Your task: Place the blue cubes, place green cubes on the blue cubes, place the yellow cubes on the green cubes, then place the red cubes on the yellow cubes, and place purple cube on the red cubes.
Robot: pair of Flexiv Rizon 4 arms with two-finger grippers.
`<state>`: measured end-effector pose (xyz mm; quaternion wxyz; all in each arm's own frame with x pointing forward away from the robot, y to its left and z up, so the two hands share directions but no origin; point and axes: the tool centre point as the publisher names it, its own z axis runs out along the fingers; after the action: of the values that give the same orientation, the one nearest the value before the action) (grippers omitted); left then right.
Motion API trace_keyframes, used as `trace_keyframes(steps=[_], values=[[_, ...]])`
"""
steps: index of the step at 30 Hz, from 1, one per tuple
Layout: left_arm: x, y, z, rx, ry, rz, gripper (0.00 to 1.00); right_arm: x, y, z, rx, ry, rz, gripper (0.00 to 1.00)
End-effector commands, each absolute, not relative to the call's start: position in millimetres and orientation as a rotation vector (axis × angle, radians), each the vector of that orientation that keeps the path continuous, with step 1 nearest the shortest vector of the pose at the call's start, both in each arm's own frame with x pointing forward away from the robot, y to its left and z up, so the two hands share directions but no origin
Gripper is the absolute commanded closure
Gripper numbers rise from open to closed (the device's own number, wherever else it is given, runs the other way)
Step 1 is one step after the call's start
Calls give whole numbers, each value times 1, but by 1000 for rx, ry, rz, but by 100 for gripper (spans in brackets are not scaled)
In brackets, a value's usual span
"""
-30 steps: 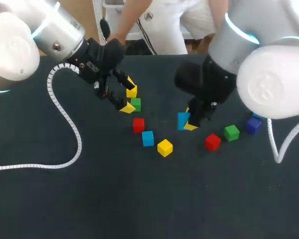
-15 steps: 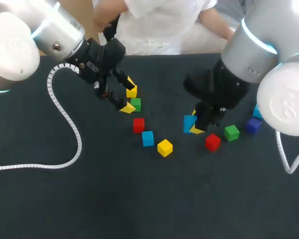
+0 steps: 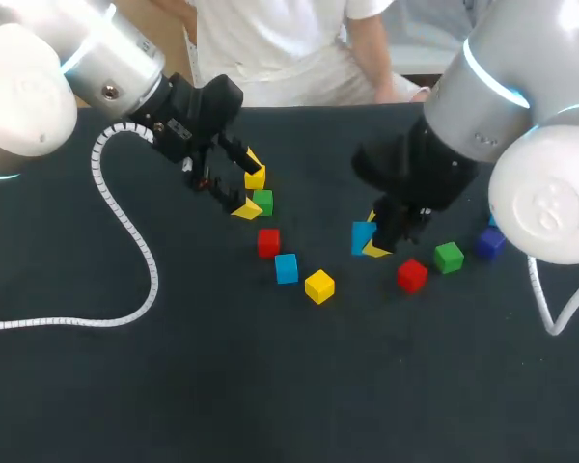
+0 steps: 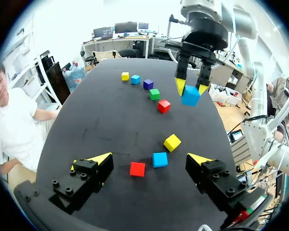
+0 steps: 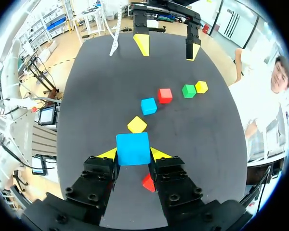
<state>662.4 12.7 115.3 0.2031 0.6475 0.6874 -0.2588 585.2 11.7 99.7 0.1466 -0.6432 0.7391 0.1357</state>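
My right gripper (image 3: 370, 236) is shut on a blue cube (image 3: 362, 236), which it holds slightly tilted well above the table; in the right wrist view the blue cube (image 5: 133, 147) sits between the yellow tips of the right gripper (image 5: 133, 154). My left gripper (image 3: 248, 184) hangs open and empty over a yellow cube (image 3: 256, 178) and a green cube (image 3: 262, 202). In the left wrist view, ahead of my left gripper (image 4: 150, 158), lie a red cube (image 4: 137, 169), a blue cube (image 4: 159, 159) and a yellow cube (image 4: 172, 142).
Right of the held cube lie a red cube (image 3: 412, 275), a green cube (image 3: 449, 257) and a purple cube (image 3: 490, 241). Farther off are another blue cube (image 4: 135, 79) and a yellow cube (image 4: 124, 76). A white cable (image 3: 125, 231) trails across the left of the table.
My right gripper has shifted a little to the right with the blue cube in it. The left arm has stayed still.
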Motion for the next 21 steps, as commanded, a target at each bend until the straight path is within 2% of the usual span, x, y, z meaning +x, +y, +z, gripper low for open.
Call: trace_keyframes(steps=[1, 21], values=[[663, 13, 116, 1809, 1921, -721, 0, 607, 24, 86, -1871, 2148, 414, 100], [663, 13, 116, 1809, 1921, -721, 0, 658, 36, 22, -1905, 2197, 449, 100]])
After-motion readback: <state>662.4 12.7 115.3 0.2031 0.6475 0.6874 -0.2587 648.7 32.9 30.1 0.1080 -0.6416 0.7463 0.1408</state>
